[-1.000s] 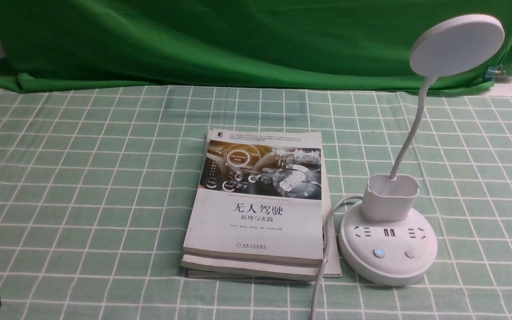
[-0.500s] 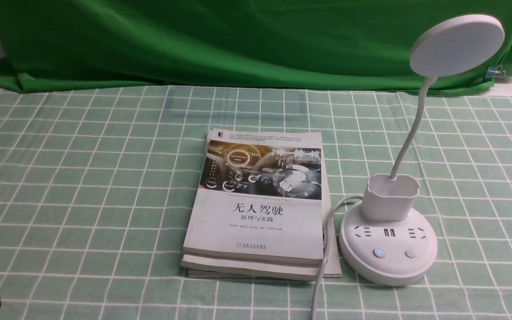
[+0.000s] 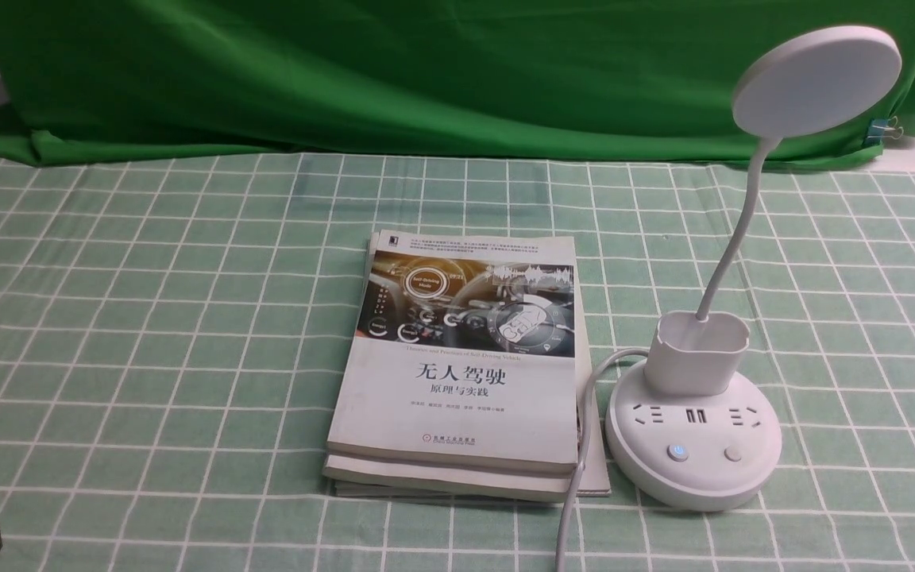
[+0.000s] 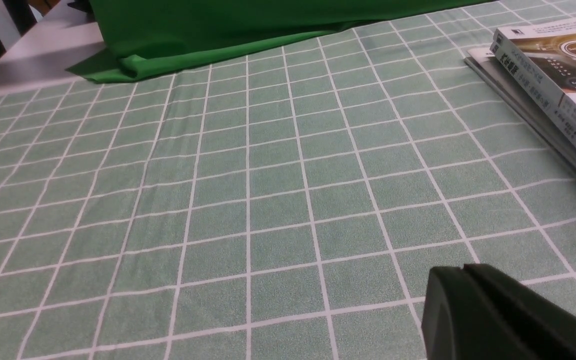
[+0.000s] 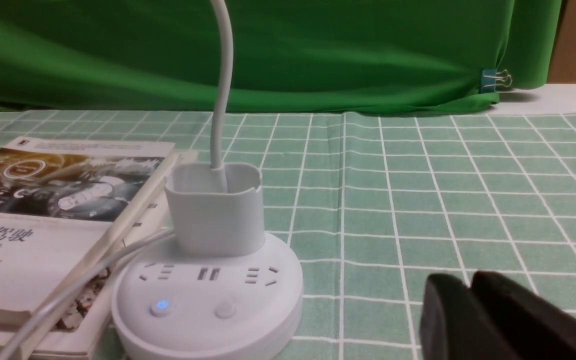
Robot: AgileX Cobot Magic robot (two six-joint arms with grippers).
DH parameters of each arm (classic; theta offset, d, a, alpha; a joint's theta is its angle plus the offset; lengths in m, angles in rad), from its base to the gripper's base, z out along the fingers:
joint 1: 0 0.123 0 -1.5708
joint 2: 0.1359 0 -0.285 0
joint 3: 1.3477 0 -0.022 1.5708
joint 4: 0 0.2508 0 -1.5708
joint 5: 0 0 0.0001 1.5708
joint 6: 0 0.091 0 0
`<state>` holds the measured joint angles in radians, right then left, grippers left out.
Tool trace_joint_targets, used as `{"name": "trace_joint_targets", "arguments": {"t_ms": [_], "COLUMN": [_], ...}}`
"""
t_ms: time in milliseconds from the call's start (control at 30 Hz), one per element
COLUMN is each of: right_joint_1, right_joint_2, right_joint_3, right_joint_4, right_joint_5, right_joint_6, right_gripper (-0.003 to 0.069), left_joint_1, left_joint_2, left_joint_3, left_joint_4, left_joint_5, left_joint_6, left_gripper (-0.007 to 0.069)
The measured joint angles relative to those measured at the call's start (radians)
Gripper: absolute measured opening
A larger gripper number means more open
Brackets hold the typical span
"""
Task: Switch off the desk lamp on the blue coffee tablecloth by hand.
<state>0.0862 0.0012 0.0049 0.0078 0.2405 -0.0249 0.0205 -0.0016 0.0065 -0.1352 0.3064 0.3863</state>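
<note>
— Green backdrop (image 3: 394, 71) behind; on the blue coffee tablecloth (image 3: 148, 318) the desk lamp (image 3: 693, 433) stands right of the books (image 3: 457, 373)?

— Yes. Left gripper (image 4: 465, 272) looks pressed together; right gripper (image 5: 470, 285), near the lamp base, likewise, probably.

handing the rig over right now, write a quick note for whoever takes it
Left gripper: shut, empty, low over the blue coffee tablecloth, left of the books.
Right gripper: shut, empty, just right of the desk lamp, not touching it.
Lamp stands on the cloth right of the stacked books, its cord running along their edge.
Done: nothing pressed yet; the left base button glows blue.
Left: bring the right gripper to the base buttons and press; which one switches the light is not clear from the views.
</note>
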Motion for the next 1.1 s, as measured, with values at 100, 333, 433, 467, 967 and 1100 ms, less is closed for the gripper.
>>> {"name": "trace_joint_targets", "arguments": {"t_ms": [100, 333, 433, 467, 967, 1100], "right_joint_1": [0.0, 0.0, 0.0, 0.0, 0.0, 0.0], "right_joint_2": [0.0, 0.0, 0.0, 0.0, 0.0, 0.0], "right_joint_3": [0.0, 0.0, 0.0, 0.0, 0.0, 0.0], "right_joint_4": [0.0, 0.0, 0.0, 0.0, 0.0, 0.0], "right_joint_5": [0.001, 0.003, 0.003, 0.003, 0.003, 0.003], "right_joint_6": [0.0, 0.0, 0.0, 0.0, 0.0, 0.0], "right_gripper": [0.0078, 0.0102, 0.0106, 0.0107, 0.0141, 0.0152], "left_joint_1": [0.0, 0.0, 0.0, 0.0, 0.0, 0.0], "left_joint_2": [0.0, 0.0, 0.0, 0.0, 0.0, 0.0], "left_joint_3": [0.0, 0.0, 0.0, 0.0, 0.0, 0.0], "left_joint_4": [0.0, 0.0, 0.0, 0.0, 0.0, 0.0], "left_joint_5": [0.0, 0.0, 0.0, 0.0, 0.0, 0.0], "left_joint_6": [0.0, 0.0, 0.0, 0.0, 0.0, 0.0], "left_gripper": [0.0, 0.0, 0.0, 0.0, 0.0, 0.0]}}
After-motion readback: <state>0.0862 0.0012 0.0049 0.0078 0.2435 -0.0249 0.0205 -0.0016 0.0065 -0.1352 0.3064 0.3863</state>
